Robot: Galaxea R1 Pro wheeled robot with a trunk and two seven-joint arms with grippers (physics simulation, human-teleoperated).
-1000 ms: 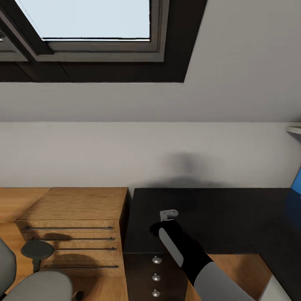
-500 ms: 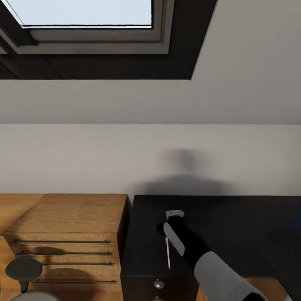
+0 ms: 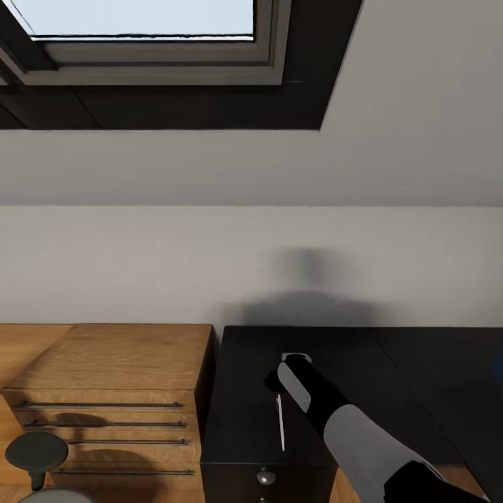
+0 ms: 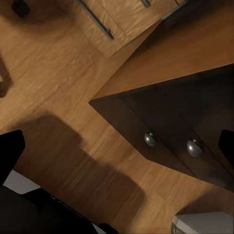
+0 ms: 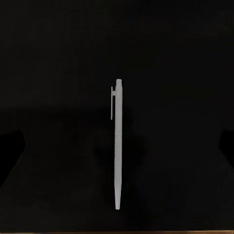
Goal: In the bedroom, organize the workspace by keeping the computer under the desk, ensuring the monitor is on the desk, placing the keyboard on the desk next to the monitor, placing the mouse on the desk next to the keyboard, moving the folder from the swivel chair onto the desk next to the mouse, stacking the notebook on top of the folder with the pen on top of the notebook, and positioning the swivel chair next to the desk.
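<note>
Black worktop [image 3: 391, 363] carries a slim white pen [image 3: 281, 422], lying flat near its front edge beside the right arm [image 3: 349, 433]. The right wrist view shows the pen [image 5: 117, 146] lengthwise with its clip, centred between the dark fingertips [image 5: 10, 146] of the right gripper [image 5: 117, 144], jaws spread wide, holding nothing. The left wrist view shows wood floor [image 4: 58, 107] and dark drawers with round knobs [image 4: 195, 147]; how its jaws stand I cannot tell. An oak drawer chest [image 3: 112, 391] stands beside the desk.
</note>
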